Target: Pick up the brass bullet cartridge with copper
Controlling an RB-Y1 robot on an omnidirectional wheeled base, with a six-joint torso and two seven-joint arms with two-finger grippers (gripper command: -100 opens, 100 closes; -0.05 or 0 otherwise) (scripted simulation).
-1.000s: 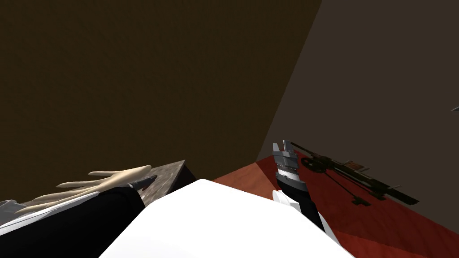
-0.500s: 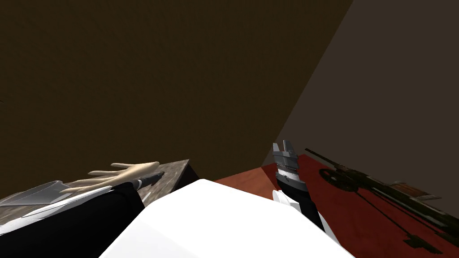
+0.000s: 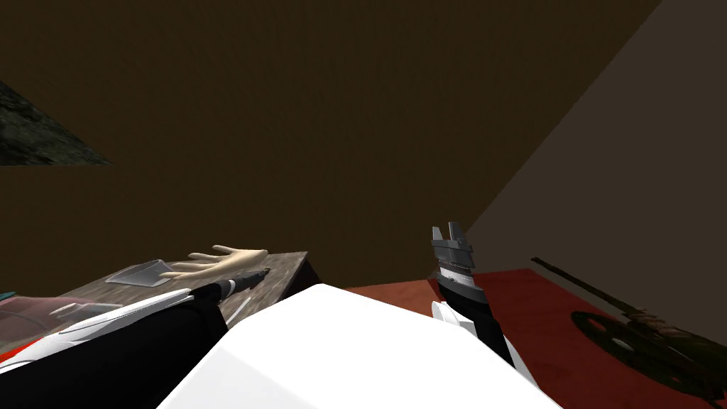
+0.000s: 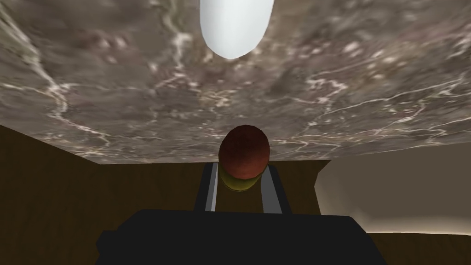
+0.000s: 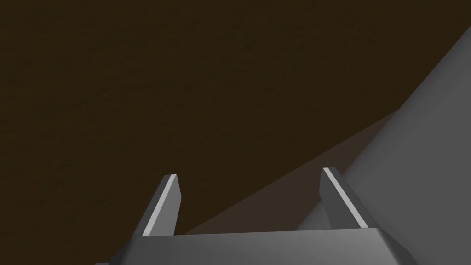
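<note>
At eight o'clock in the head view, the left arm stretches low over the marbled desk (image 3: 284, 264). The left gripper (image 4: 242, 169) is closed narrowly on the cartridge (image 4: 244, 154), whose copper nose pokes past the fingertips. At its three o'clock the right gripper (image 3: 447, 231) stands upright, fingers spread wide and holding nothing.
</note>
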